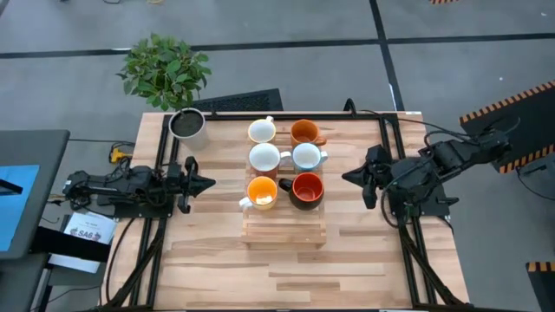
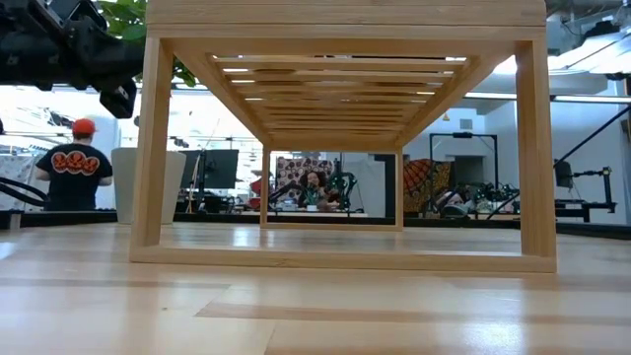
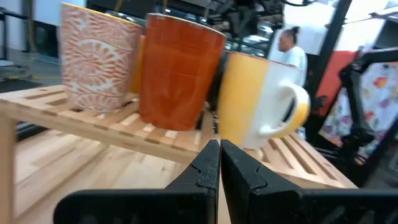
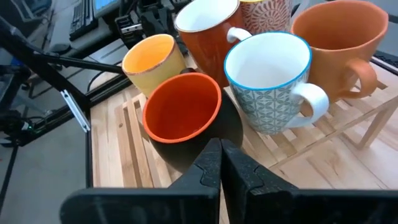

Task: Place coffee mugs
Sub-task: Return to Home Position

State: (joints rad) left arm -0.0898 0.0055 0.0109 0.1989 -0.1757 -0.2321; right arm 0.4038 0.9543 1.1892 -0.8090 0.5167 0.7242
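Note:
Six coffee mugs stand in two rows on a slatted wooden rack (image 1: 284,227) mid-table: a white one (image 1: 262,130), an orange one (image 1: 303,132), a second white one (image 1: 264,158), a pale patterned one (image 1: 307,157), a yellow-orange one (image 1: 262,191) and a red-orange one with a black outside (image 1: 305,189). My left gripper (image 1: 206,183) is shut and hovers left of the rack, pointing at the yellow-orange mug (image 3: 255,99). My right gripper (image 1: 347,176) is shut and sits right of the rack, facing the red-orange mug (image 4: 183,115). Neither touches a mug.
A grey-white pot (image 1: 186,124) with a dark inside stands at the table's far left corner, with a leafy plant (image 1: 165,68) beyond it. Bare wood lies in front of the rack toward the near edge. People show in the room behind (image 2: 74,163).

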